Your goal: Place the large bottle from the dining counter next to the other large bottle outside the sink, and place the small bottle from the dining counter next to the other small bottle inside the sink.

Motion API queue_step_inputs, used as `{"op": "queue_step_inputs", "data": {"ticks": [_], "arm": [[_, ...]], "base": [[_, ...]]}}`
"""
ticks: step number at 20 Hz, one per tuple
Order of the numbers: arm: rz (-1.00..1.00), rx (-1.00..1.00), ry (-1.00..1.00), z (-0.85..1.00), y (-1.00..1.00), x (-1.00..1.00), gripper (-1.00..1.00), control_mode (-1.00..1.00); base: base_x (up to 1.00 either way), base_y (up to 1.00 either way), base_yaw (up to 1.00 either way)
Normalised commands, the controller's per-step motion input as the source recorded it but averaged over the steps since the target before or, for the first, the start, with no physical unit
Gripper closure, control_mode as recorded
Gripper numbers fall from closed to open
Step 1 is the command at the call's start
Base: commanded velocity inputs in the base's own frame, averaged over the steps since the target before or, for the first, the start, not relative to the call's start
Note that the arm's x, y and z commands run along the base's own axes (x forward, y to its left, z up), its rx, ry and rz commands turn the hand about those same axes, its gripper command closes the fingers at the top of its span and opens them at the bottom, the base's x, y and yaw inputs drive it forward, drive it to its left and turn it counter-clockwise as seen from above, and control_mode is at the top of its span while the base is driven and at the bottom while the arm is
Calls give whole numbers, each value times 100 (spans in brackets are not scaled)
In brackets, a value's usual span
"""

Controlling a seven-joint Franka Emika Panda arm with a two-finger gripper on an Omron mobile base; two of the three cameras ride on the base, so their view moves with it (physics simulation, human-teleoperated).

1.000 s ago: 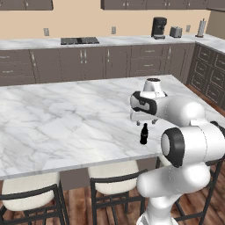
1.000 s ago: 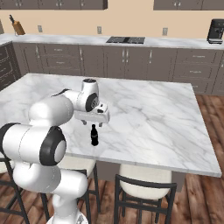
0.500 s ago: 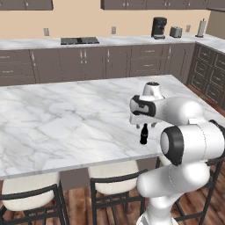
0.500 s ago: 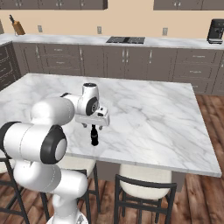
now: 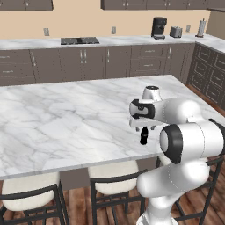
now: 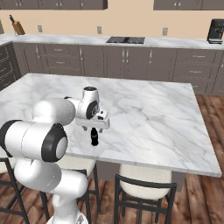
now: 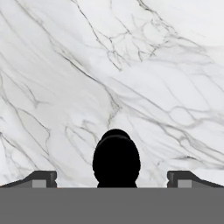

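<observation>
black small bottle [image 7: 116, 160] upright between spread hand [image 7: 113, 178] fingers, marble counter [image 5: 66, 118].

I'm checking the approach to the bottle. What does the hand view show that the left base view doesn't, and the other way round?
Hand view alone: the black bottle seen from above, centred between the two fingers, which stand wide apart with clear gaps to it. Left base view alone: the gripper hanging above the upright bottle near the counter's front edge, the stools below, the coffee maker and cooktop behind. Both: bottle and marble dining counter.
</observation>
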Motion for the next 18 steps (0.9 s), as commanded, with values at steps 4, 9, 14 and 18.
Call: {"op": "queue_step_inputs", "data": {"ticks": [4,9,14,18], "arm": [[0,0,0,-6,0,0,-100,-100],[0,0,4,0,0,0,-100,-100],[0,0,0,0,0,2,-100,-100],[0,0,0,0,0,0,-100,-100]], "base": [[0,0,0],[0,0,0],[0,0,0],[0,0,0]]}}
